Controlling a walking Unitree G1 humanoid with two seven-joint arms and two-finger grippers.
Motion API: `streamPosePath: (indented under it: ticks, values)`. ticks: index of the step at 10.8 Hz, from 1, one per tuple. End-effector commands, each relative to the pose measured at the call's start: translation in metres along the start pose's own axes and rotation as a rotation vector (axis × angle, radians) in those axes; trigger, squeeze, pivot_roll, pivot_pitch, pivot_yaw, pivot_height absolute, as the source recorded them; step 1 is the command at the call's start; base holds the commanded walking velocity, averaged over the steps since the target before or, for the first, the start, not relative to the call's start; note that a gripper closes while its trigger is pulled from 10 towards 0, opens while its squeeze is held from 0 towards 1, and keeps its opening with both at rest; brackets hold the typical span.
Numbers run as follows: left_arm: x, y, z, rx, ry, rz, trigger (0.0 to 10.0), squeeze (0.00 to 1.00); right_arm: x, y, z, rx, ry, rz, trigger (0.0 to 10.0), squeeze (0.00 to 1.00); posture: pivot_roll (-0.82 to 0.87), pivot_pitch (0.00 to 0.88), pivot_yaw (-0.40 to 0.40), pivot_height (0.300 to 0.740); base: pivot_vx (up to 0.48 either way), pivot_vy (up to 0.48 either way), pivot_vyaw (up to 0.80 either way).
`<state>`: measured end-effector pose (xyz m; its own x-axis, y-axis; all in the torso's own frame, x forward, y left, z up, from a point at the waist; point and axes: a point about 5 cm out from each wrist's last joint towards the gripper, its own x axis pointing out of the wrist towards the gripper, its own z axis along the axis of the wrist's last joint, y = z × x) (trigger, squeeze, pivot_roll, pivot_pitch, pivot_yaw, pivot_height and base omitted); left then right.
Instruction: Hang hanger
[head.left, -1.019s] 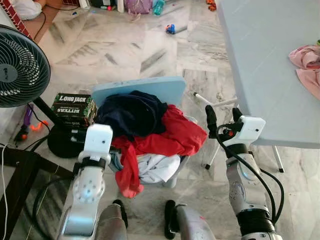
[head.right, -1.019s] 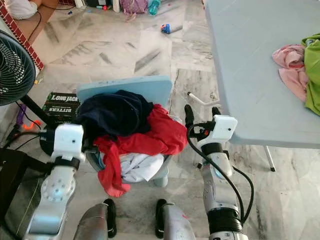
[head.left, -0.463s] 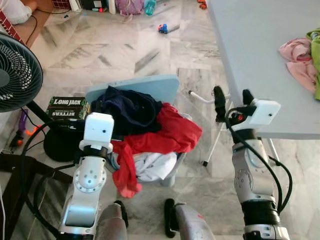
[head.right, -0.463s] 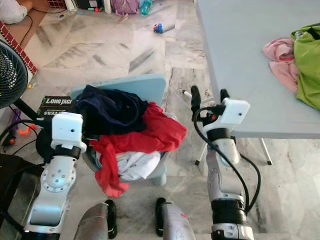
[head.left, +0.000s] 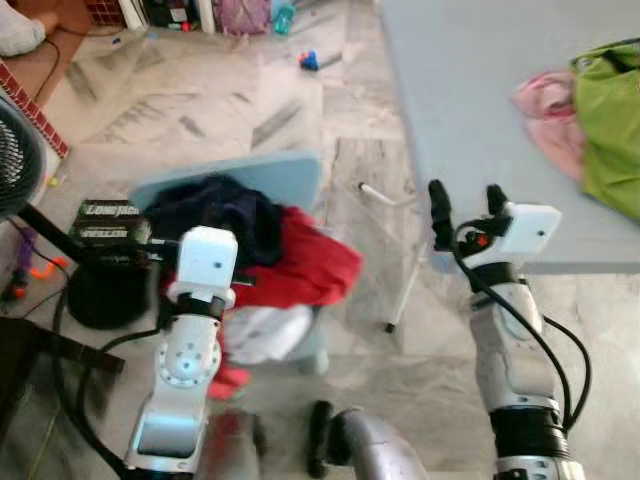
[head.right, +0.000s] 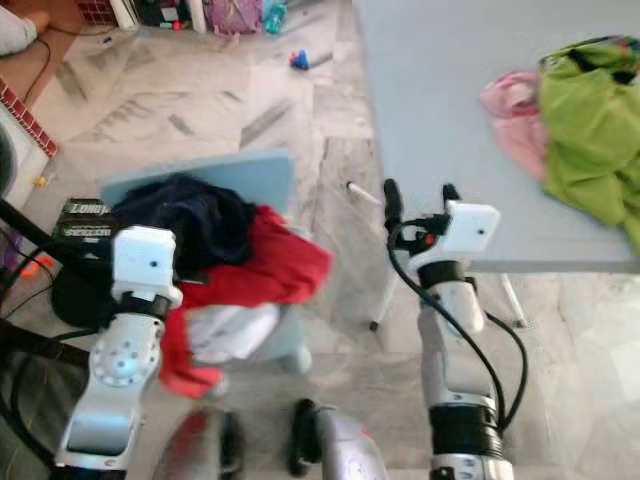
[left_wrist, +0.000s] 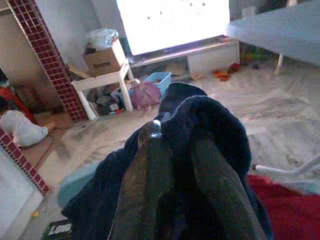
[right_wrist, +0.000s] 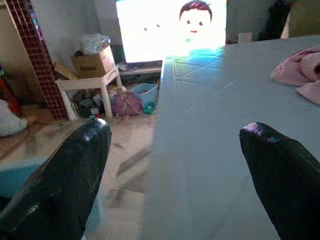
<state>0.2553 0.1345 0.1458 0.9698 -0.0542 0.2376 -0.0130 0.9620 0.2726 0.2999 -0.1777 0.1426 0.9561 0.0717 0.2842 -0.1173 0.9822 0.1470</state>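
Observation:
No hanger can be made out. A pale blue chair (head.left: 255, 180) holds a heap of clothes: a navy garment (head.left: 215, 210), a red one (head.left: 305, 265) and a white one (head.left: 262, 330). My left gripper (left_wrist: 182, 150) reaches into the heap, its fingers close together with the navy garment (left_wrist: 210, 117) bunched over the tips. My right gripper (head.left: 466, 205) is open and holds nothing, raised at the near edge of the grey-blue table (head.left: 470, 120). In the right wrist view its fingers (right_wrist: 60, 190) frame that table edge (right_wrist: 200, 150).
A green garment (head.left: 610, 120) and a pink cloth (head.left: 545, 110) lie on the table. A white table leg (head.left: 405, 290) stands beside the chair. At left are a black fan (head.left: 15, 150) with its base, cables and a dark box (head.left: 108, 222). Toys lie on the marble floor (head.left: 308, 62).
The view has swung right, bringing the green garment into sight. My right gripper has risen to the table edge, still open. The left gripper stays at the clothes heap.

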Motion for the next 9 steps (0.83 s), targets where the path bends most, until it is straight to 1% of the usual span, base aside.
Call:
streamPosePath:
  ticks: [1, 4, 5, 9]
  values:
    - [-0.0033, 0.0014, 0.0000, 0.002, 0.003, 0.003, 10.0, 0.00, 0.0001, 0.0002, 0.0032, -0.009, -0.006, 0.001, 10.0, 0.00, 0.07, 0.224, -0.043, 0.740, 0.000, -0.442, 0.00]
    - [-0.0034, 0.0012, 0.0002, 0.000, 0.005, 0.000, 10.0, 0.00, 0.0007, -0.0022, 0.0037, -0.020, -0.001, -0.002, 10.0, 0.00, 0.07, 0.230, -0.045, 0.740, 0.000, -0.439, 0.00]
    - [-0.0037, -0.0014, 0.0010, -0.002, 0.006, -0.008, 10.0, 0.00, -0.0006, -0.0043, 0.0030, -0.026, 0.008, -0.005, 10.0, 0.00, 0.06, 0.233, -0.044, 0.740, 0.000, -0.442, 0.00]
    - [-0.0040, -0.0027, 0.0016, 0.001, 0.005, -0.020, 10.0, 0.00, 0.0001, -0.0030, 0.0012, -0.026, 0.018, -0.001, 10.0, 0.00, 0.07, 0.239, -0.044, 0.740, 0.000, -0.440, 0.00]
